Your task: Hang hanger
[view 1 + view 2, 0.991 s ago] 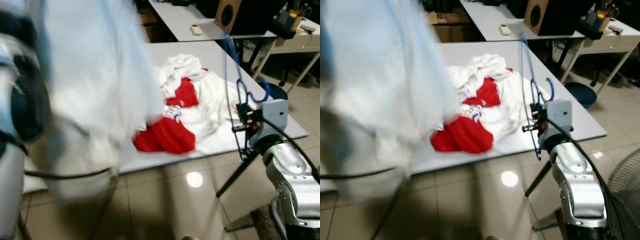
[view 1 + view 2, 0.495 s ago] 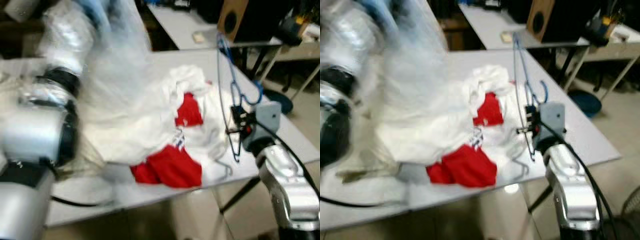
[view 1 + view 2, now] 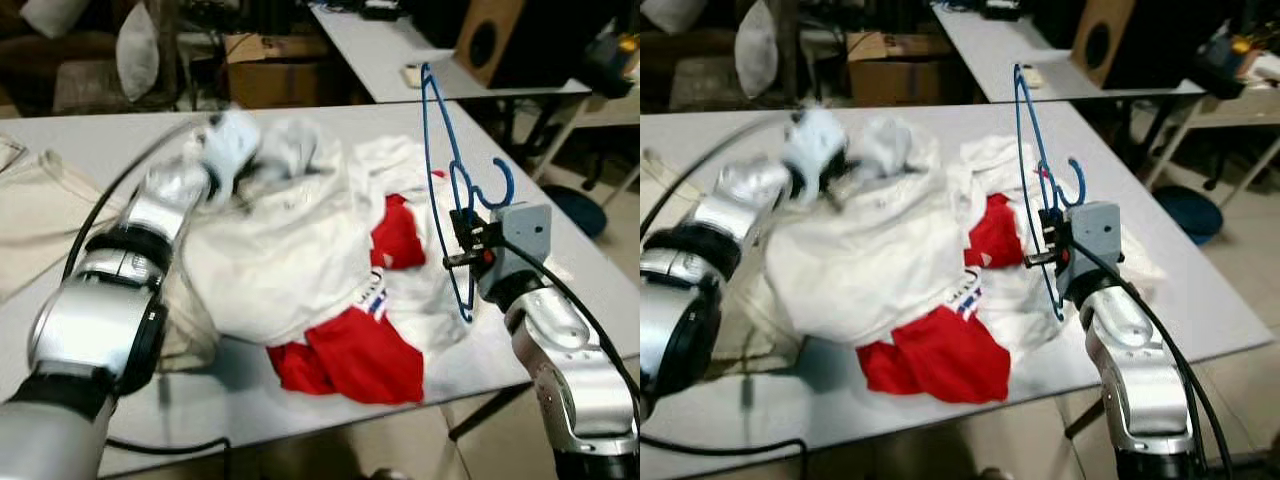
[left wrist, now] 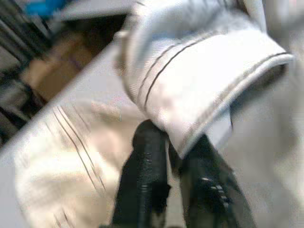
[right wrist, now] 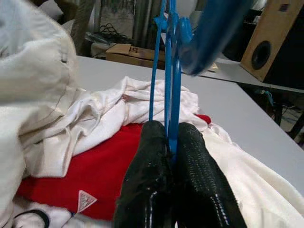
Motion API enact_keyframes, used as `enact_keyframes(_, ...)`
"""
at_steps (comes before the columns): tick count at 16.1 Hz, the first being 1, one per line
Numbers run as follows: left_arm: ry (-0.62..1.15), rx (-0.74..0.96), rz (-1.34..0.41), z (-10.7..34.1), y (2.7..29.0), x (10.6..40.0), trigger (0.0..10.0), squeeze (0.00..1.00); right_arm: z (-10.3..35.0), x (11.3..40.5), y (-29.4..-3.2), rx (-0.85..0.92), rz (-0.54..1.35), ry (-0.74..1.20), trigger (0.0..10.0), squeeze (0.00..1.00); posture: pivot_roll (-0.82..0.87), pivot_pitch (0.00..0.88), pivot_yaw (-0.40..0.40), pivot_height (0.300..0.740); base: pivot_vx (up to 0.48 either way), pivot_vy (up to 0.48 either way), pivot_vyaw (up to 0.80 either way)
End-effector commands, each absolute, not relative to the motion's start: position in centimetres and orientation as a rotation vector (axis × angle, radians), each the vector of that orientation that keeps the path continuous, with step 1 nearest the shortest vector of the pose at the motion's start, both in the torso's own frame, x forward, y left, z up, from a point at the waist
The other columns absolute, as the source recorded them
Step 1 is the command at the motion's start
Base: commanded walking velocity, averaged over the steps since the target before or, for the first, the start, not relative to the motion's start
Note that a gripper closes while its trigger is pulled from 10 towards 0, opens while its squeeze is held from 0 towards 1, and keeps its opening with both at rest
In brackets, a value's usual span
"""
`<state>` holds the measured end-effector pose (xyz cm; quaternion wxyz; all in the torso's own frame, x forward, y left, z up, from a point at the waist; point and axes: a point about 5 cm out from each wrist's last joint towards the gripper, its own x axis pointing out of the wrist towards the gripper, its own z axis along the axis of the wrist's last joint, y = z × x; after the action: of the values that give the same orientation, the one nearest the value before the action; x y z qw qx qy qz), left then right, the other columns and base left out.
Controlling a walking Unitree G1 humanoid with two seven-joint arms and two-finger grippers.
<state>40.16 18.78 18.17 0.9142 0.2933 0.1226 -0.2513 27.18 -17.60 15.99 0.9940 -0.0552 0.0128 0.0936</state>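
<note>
Two grippers are busy over the grey worktop [image 3: 60, 150]. The right gripper [image 5: 173, 152] has its black fingers pressed tight on a blue hanger [image 3: 448, 190], pinching the thin wire partway down. The hanger stands up tall above the right side of the worktop, next to the pile of clothes. Its long side runs up and down, one shoulder tip is at the top, and the hook [image 3: 503, 186] curls out to the side, toward the robot's right.

The hanger looks light and thin. It is stiff, but I think it could bend or twist a bit if pushed hard, and smooth wire may slip, so a hold near the neck by the hook seems best.

The left gripper [image 4: 173, 156] pinches a fold of a white shirt [image 3: 290, 250], which is soft and floppy. The shirt lies on the pile, partly over a red garment [image 3: 360, 355] and other white clothes [image 3: 385, 160].
</note>
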Motion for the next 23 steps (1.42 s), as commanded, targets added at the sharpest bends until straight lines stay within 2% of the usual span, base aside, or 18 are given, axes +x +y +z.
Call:
enact_keyframes(1, 0.306, 0.642, -0.463, 18.1, 20.9, 39.9, 10.0, 1.00, 16.2, 27.2, -17.7, -0.109, 0.178, 0.015, 10.0, 0.00, -0.07, 0.000, -0.026, 0.740, 0.000, 0.000, 0.00)
enact_keyframes(3, 0.267, 0.594, -0.361, 19.3, 23.3, 39.8, 10.0, 1.00, 16.2, 27.3, -17.7, -0.105, 0.178, 0.013, 10.0, 0.00, -0.07, 0.000, -0.022, 0.740, 0.000, 0.000, 0.00)
enact_keyframes(4, 0.261, 0.583, -0.354, 19.5, 23.5, 39.7, 10.0, 1.00, 16.2, 27.3, -17.7, -0.103, 0.177, 0.012, 10.0, 0.00, -0.07, 0.000, -0.022, 0.740, 0.000, 0.000, 0.00)
enact_keyframes(5, 0.201, 0.479, -0.349, 20.8, 24.3, 39.7, 10.0, 1.00, 16.2, 27.2, -17.9, -0.099, 0.175, 0.011, 10.0, 0.00, -0.06, 0.000, -0.022, 0.740, 0.000, 0.000, 0.00)
enact_keyframes(7, 0.207, 0.456, -0.433, 21.1, 25.5, 38.9, 10.0, 1.00, 16.2, 27.4, -17.9, -0.096, 0.174, 0.008, 10.0, 0.00, -0.05, 0.000, -0.018, 0.740, 0.000, 0.000, 0.00)
enact_keyframes(8, 0.194, 0.441, -0.455, 21.2, 25.7, 38.7, 10.0, 1.00, 16.2, 27.5, -17.8, -0.095, 0.174, 0.004, 10.0, 0.00, -0.05, 0.000, -0.013, 0.740, 0.000, 0.000, 0.00)
enact_keyframes(11, -0.021, 0.248, -0.478, 22.6, 25.1, 37.4, 10.0, 1.00, 16.7, 27.5, -17.0, -0.106, 0.194, -0.017, 10.0, 0.00, -0.06, 0.000, 0.029, 0.740, 0.000, 0.000, 0.00)
enact_keyframes(12, -0.130, 0.149, -0.448, 22.6, 23.9, 36.1, 10.0, 0.61, 16.9, 27.1, -16.4, -0.096, 0.206, -0.021, 10.0, 0.00, -0.08, 0.000, 0.034, 0.740, 0.000, 0.000, 0.00)
enact_keyframes(13, -0.197, 0.096, -0.406, 22.3, 22.8, 34.7, 10.0, 0.47, 17.1, 26.6, -16.1, -0.077, 0.210, -0.027, 10.0, 0.00, -0.08, 0.000, 0.031, 0.740, 0.000, 0.000, 0.00)
enact_keyframes(14, -0.211, 0.063, -0.340, 21.4, 22.0, 33.6, 10.0, 0.12, 17.1, 26.1, -15.9, -0.036, 0.199, -0.030, 10.0, 0.00, -0.08, 0.000, 0.020, 0.740, 0.000, 0.000, 0.00)
enact_keyframes(15, -0.211, 0.042, -0.317, 20.6, 20.9, 32.4, 10.0, 0.00, 16.8, 25.8, -15.7, 0.016, 0.179, -0.023, 10.0, 0.00, -0.08, 0.000, 0.020, 0.740, 0.000, 0.000, 0.00)
enact_keyframes(18, -0.135, 0.027, -0.314, 19.1, 18.0, 29.4, 10.0, 0.00, 16.5, 25.6, -15.3, 0.065, 0.154, -0.004, 10.0, 0.00, -0.05, 0.000, -0.019, 0.740, 0.000, 0.295, 0.00)
enact_keyframes(23, -0.082, 0.136, -0.314, 18.2, 16.6, 28.4, 10.0, 0.00, 17.3, 26.3, -15.4, 0.060, 0.155, -0.023, 10.0, 0.00, -0.05, 0.012, -0.036, 0.740, 0.000, 0.314, 0.00)
